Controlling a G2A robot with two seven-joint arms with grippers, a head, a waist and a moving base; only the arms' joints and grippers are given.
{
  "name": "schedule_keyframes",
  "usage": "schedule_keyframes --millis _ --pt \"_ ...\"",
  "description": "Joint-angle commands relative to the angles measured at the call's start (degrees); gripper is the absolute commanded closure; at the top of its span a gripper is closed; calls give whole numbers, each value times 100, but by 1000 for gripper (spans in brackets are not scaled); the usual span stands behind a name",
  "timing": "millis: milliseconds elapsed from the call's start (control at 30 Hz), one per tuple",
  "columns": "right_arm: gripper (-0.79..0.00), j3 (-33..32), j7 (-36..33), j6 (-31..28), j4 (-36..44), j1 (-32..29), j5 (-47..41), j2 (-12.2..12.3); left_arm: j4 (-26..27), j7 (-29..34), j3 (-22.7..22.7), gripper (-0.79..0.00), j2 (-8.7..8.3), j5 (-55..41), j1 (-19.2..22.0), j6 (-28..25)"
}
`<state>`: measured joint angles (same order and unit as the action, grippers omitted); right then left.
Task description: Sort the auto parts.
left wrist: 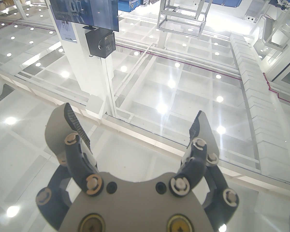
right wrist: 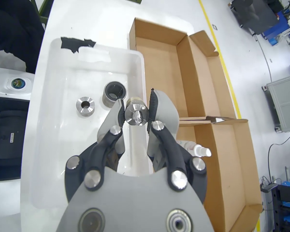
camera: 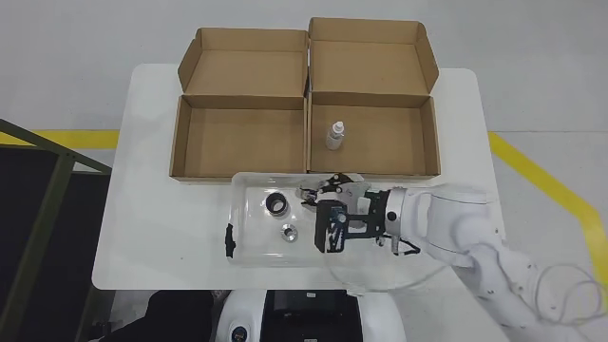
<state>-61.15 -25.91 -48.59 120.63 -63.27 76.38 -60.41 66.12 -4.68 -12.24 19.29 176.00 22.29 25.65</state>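
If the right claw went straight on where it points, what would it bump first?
Probably the clear tray floor, near its wall by the cardboard box. The metal part in the right gripper would touch first, though depth is unclear.

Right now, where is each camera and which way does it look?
Top view: above the arms, looking down at the white table; right arm shows.
Left wrist view: on the left wrist, facing the ceiling; open left gripper shows.
Right wrist view: on the right wrist, facing the clear plastic tray; right gripper holds a silver metal cylinder.
Top and right wrist views share the tray.
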Motion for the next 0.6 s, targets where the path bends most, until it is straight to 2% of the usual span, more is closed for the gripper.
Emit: schedule_keyframes --millis 0,567 --pt "0 -93 173 29 110 29 -78 3 0 0 0 -785 0 0 0 0" --pt "0 -826 1601 317 382 202 -736 15 0 0 0 -785 0 0 0 0"
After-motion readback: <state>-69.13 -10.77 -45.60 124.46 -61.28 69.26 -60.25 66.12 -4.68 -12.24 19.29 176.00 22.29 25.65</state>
